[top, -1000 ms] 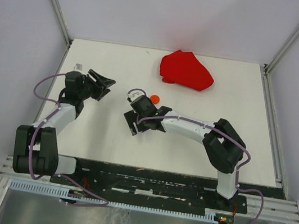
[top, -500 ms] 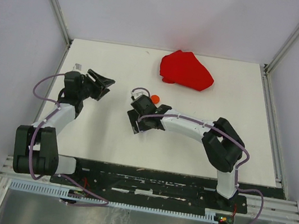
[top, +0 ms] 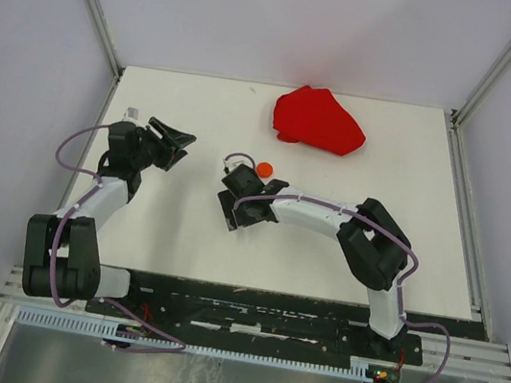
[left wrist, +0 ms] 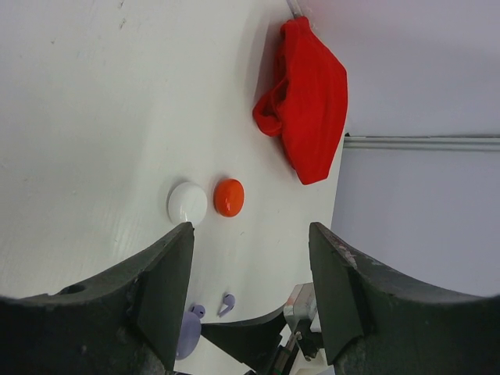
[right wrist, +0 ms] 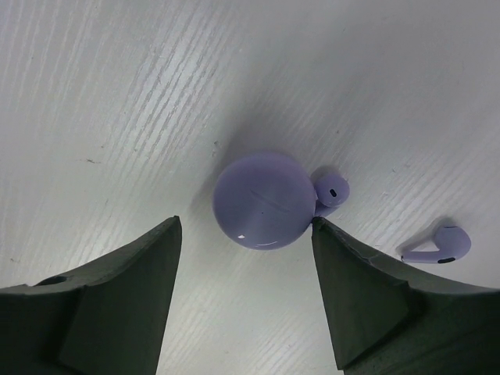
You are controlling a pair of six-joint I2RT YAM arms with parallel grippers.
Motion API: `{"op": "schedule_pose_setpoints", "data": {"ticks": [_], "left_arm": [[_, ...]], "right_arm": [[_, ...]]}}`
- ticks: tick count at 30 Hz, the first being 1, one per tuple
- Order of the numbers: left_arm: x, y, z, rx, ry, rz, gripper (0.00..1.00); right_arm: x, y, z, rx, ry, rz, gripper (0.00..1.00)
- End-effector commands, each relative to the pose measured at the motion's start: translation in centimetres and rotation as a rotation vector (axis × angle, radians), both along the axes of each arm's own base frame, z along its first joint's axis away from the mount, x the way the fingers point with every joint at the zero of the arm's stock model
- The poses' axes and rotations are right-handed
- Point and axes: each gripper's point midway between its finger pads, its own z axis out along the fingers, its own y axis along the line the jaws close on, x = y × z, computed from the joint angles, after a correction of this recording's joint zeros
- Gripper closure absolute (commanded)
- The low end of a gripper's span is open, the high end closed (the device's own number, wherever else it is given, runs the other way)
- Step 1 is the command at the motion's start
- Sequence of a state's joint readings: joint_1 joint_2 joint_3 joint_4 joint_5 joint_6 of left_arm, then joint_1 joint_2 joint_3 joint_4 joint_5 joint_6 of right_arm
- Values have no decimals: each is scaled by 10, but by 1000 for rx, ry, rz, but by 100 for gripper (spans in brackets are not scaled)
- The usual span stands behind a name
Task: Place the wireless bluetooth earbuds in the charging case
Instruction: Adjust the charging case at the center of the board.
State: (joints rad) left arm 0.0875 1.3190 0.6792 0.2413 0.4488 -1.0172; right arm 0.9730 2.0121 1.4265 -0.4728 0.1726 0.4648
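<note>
A round lilac charging case (right wrist: 266,201) lies shut on the white table. One lilac earbud (right wrist: 332,190) rests against its right side and a second (right wrist: 437,246) lies apart, further right. My right gripper (right wrist: 246,222) hangs open just above the case, its tips on either side of the case's near edge, and its right fingertip (right wrist: 322,228) nearly touches the case and the near earbud. My left gripper (left wrist: 250,228) is open and empty. Past it I see the same two earbuds (left wrist: 226,303) and the lilac case (left wrist: 187,336).
A white round case (left wrist: 187,203) and an orange-red round case (left wrist: 229,197) sit side by side beyond the earbuds. A crumpled red cloth (top: 318,120) lies at the back of the table (top: 406,225). The right gripper (top: 233,198) is mid-table and the left gripper (top: 176,137) is at the left.
The right gripper's jaws have narrowed a little and the right arm has shifted slightly left. The left arm has stayed still.
</note>
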Motion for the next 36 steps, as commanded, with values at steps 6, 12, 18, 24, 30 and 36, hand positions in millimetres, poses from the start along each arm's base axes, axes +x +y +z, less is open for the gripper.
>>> {"op": "schedule_pose_setpoints", "data": {"ticks": [6,12,18,24,30,36], "left_arm": [[2,-1,15,-26,-52,-8,33],[3,1,16,-26,-54,-4,33],[2,2,16,-28,-53,-2,33],[2,4,15,-29,-52,4,33],[1,5,16,-30,-55,11,33],[-1,6,16,-31,-56,14,33]], "right_arm": [[10,12,8,43,-1,-20,29],[14,10,5,32,5,-18,35],[17,10,5,19,-5,9,40],[19,14,7,8,-16,94,45],[17,24,10,0,-41,287,47],[18,28,8,3,-46,458,46]]}}
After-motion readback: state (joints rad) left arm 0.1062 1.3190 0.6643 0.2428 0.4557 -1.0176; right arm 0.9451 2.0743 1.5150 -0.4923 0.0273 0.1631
